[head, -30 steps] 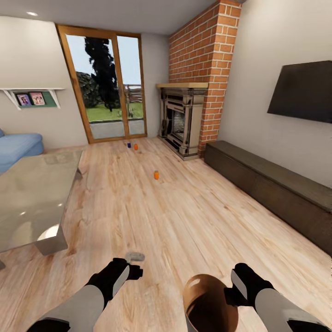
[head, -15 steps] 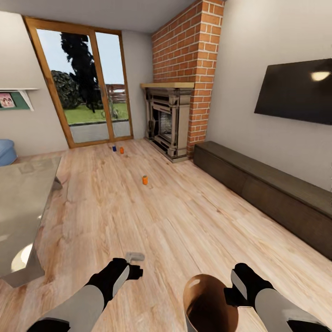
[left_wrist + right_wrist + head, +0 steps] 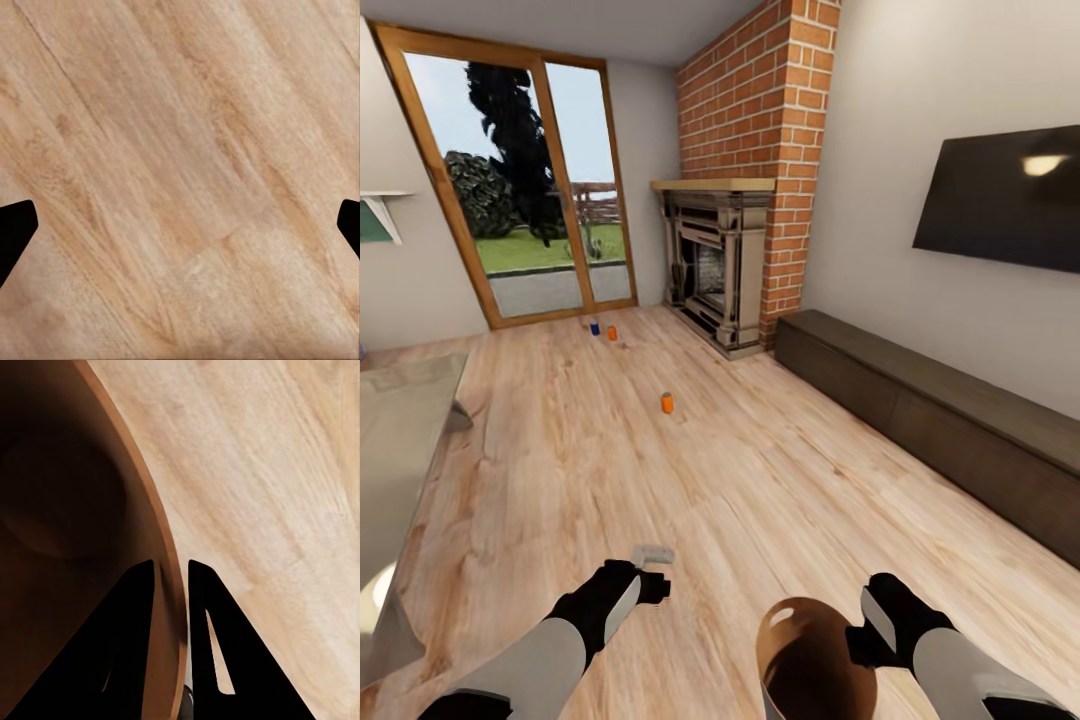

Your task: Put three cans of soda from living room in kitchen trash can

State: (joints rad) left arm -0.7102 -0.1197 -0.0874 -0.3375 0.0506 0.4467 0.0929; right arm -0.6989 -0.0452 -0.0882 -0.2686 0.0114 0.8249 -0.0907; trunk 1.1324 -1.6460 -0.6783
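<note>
Near ornate dark fireplace (image 3: pixel 712 262): three small soda cans (image 3: pixel 667 402), light, stiff, slippery; grasp mid-body. Right gripper (image 3: pixel 171 577) pinching glossy brown bin (image 3: pixel 810 655) rim; left gripper (image 3: pixel 180 225) spread wide, empty.

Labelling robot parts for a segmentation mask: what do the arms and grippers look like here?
Both arms have smooth pale grey forearm shells ending in black wrists. The left gripper has black fingers; the right gripper has flat, black, tapered fingers with slot cut-outs. No cables or markings visible.
</note>
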